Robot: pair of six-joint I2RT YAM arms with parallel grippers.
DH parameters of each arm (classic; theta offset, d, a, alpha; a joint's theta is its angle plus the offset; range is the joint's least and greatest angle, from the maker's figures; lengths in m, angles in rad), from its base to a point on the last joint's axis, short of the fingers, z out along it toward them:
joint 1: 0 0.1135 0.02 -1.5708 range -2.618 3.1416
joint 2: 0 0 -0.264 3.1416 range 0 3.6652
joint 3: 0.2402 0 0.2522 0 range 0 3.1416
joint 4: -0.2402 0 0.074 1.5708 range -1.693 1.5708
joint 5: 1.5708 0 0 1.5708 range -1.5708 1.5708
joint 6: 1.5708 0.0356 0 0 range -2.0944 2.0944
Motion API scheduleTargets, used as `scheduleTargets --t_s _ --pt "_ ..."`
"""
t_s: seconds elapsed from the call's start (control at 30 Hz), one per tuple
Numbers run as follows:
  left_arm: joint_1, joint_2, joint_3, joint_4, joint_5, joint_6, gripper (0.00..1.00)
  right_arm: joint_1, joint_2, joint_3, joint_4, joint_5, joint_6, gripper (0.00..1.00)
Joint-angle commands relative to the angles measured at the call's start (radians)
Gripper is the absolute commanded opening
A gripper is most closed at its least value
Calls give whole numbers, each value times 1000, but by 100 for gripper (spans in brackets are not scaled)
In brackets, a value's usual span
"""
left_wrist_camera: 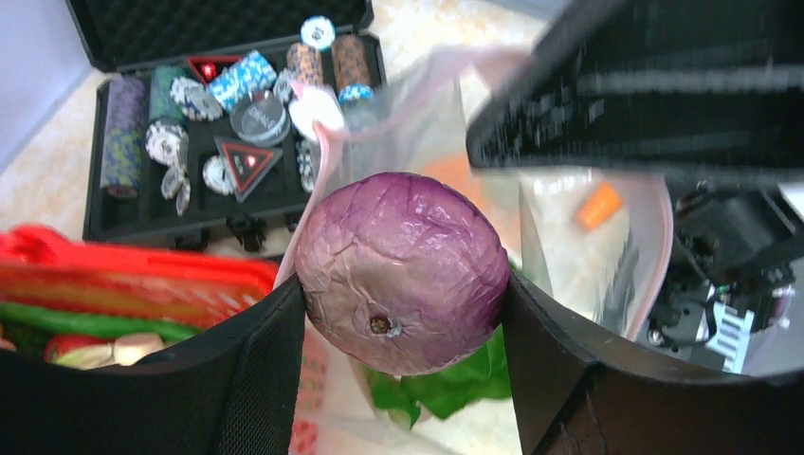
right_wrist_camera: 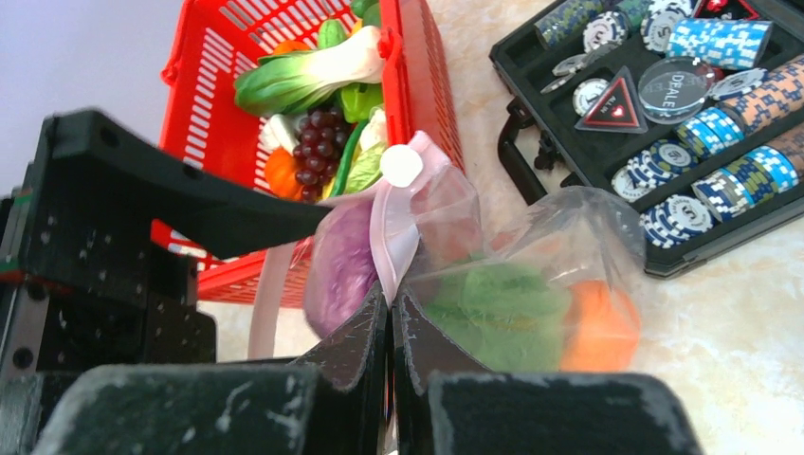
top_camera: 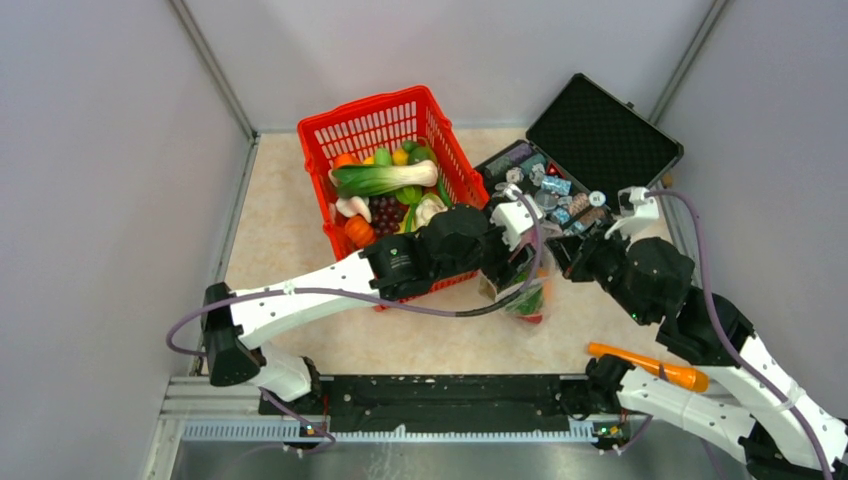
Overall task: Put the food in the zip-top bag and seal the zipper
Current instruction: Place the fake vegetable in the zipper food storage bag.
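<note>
Left gripper: jaws set wide around a purple cabbage, one black finger pressed to each side, at the mouth of the bag.
Right gripper: jaws pinched tight on the bag's upper edge, holding it up off the table.
Table: pale marbled top, walled in grey on three sides.
Red basket: lattice plastic, at 11 o'clock from the bag in the top view, heaped with toy produce. A bok choy lies across the top, with dark grapes and a small orange pumpkin below it.
Black case: lid thrown open, at 1 o'clock from the bag, its tray packed with poker chips.
Zip-top bag: clear and soft, hanging in the air between the two grippers, near the basket's front corner, its mouth open toward the left gripper.
Carrot: orange, at 4 o'clock from the bag, just beside the right arm's base.
Lettuce: green and leafy, inside the bag, low down.
Orange round: inside the bag, touching the lettuce at its 3 o'clock in the right wrist view.
Zipper: pink strip along the bag's mouth, unsealed, curving around the cabbage; whether the cabbage is past it cannot be told.
</note>
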Motion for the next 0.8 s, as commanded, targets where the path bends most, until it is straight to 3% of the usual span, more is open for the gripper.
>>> scheduleTargets --t_s 0.0,0.3,0.5,0.77 --pt "-5 79 136 59 -10 23 47 -4 -38 24 61 -63 13 0" --pt "-2 197 226 52 16 10 56 -4 -124 13 101 -11 77 0" --pt "12 174 110 318 72 -81 61 -4 -136 16 98 -32 100 0" --pt "40 164 -14 581 339 -191 69 -4 -144 9 84 -33 118 0"
